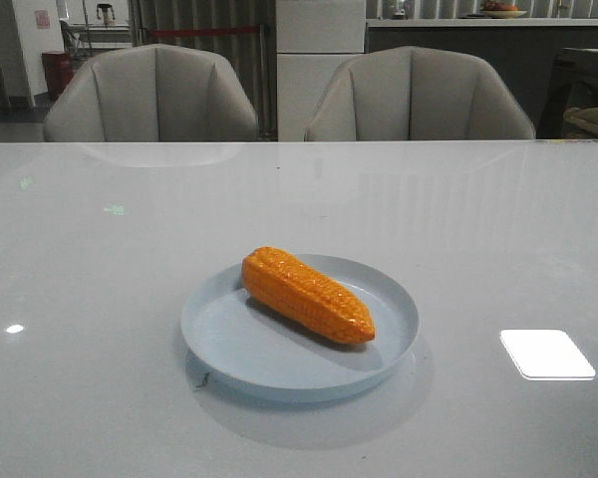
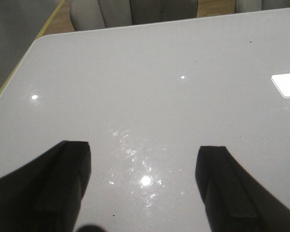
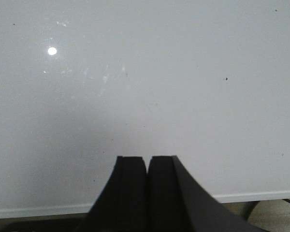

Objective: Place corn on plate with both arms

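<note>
The orange corn [image 1: 307, 295] lies on its side on the pale blue plate [image 1: 229, 344] in the middle of the white table, its tapered end towards the front right. Neither arm shows in the front view. In the left wrist view my left gripper [image 2: 145, 162] is open and empty over bare table top. In the right wrist view my right gripper [image 3: 147, 162] is shut with nothing between its fingers, over bare table near the table's edge. The corn and the plate do not show in either wrist view.
Two grey chairs [image 1: 149, 95] [image 1: 419, 95] stand behind the far edge of the table. A bright light reflection [image 1: 546, 354] lies on the table right of the plate. The table's edge [image 3: 48, 211] shows close under the right gripper.
</note>
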Tool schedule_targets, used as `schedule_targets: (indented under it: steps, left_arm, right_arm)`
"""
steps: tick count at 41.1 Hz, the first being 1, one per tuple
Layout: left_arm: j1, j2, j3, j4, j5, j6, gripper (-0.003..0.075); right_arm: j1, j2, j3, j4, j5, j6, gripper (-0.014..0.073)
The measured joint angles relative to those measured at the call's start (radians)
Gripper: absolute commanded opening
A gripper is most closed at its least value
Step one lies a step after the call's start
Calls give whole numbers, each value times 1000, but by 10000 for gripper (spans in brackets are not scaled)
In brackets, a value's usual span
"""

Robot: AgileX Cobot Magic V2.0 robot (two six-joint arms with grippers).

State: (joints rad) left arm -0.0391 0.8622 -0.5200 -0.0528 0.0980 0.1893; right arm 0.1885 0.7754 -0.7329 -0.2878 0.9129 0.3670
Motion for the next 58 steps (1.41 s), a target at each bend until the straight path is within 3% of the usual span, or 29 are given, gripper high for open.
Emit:
schedule_targets:
  steps: [14,27,44,52,58]
  left_arm:
    - [0,0,0,0,0,0,507]
    - [0,0,0,0,0,0,507]
    - [0,2,0,0,0,0,507]
    - [0,2,2,0,0,0,507]
    - [0,2,2,0,2,0,507]
  right_arm:
    - [0,-7,2,0,0,0,57]
    - [-4,-228,36,160,-36,0,57]
    - [-158,-743,353,174,-567,0,57]
    - [-159,-789,459,174,-772,-37,57]
    - [-159,-789,534,198,-949,-202,57]
